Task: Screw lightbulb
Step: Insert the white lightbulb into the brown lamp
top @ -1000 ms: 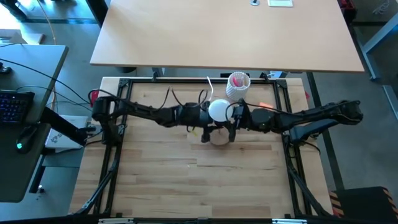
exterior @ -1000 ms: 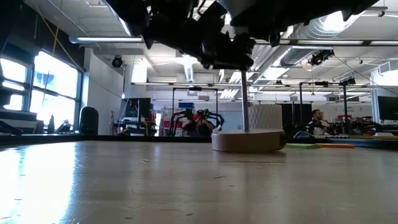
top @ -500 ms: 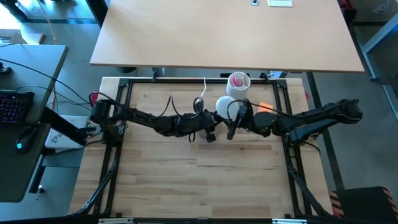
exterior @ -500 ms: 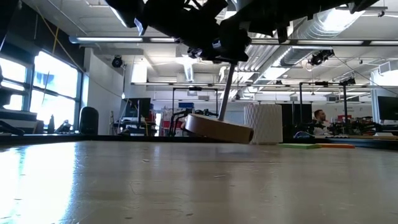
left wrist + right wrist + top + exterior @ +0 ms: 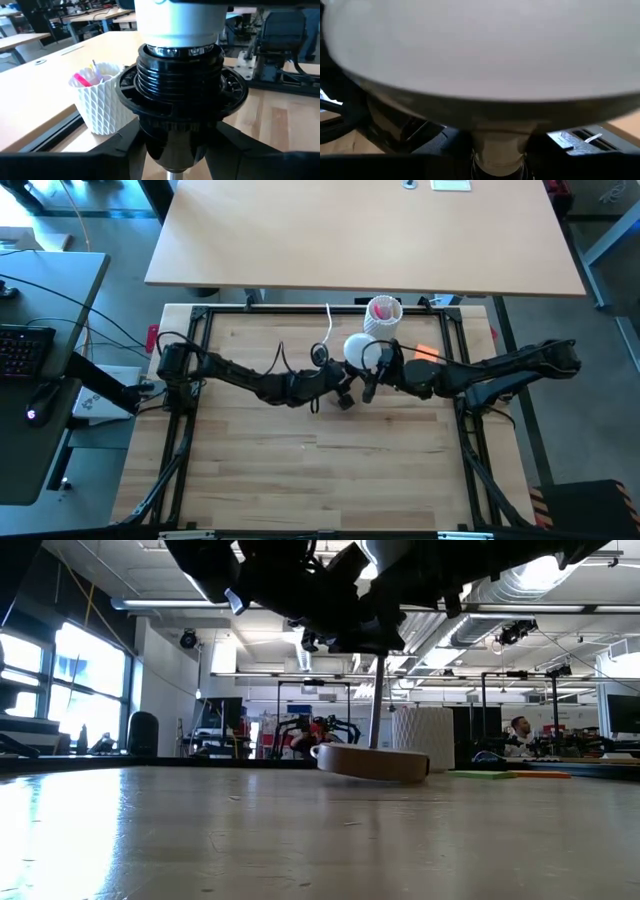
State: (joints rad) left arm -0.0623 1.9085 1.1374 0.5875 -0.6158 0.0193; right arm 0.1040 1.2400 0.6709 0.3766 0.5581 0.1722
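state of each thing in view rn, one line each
small white lightbulb: screw base partly in black socket, held by right gripper
round wooden disc stand: tilted, one edge off table
left gripper: fingers around socket
white perforated cup: upright, pink contents

A white perforated cup [image 5: 383, 314] with pink contents stands near the back edge of the wooden desk [image 5: 300, 470]. An orange sheet [image 5: 424, 350] lies close beside it.

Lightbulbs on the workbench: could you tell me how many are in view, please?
1: the lightbulb sits mid-table between both grippers, its base in the black socket, beside the white cup. None other shows.
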